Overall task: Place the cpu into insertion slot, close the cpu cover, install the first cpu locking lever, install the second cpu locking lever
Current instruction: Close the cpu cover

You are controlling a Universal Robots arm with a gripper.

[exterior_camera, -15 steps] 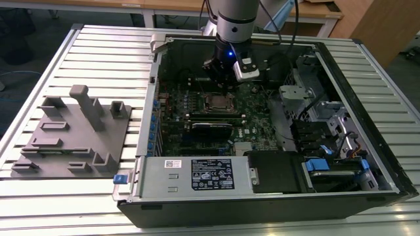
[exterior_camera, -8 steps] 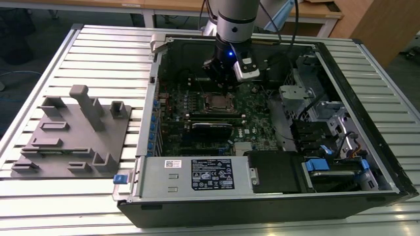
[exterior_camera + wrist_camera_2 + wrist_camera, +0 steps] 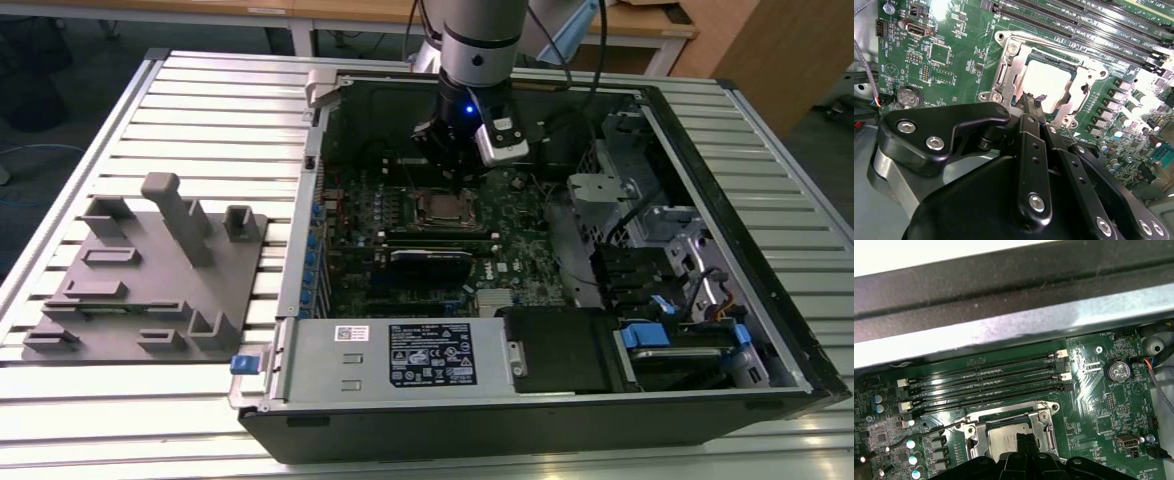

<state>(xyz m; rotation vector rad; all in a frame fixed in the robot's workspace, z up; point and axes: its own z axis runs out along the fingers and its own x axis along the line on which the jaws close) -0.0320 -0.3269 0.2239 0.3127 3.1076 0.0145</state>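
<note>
Black gripper [image 3: 1034,101] parts sit closest in the second wrist view. Its two fingers are pressed together and hold nothing that I can see. The tips hang just over the edge of the cpu cover [image 3: 1004,75]. The cpu [image 3: 1051,85] lies flat in the insertion slot [image 3: 1051,63], shiny side up. The cover looks folded down around it, so those two steps look done. A thin rod [image 3: 929,433] sticks out beside the slot. I think it is a locking lever, not locked yet.
</note>
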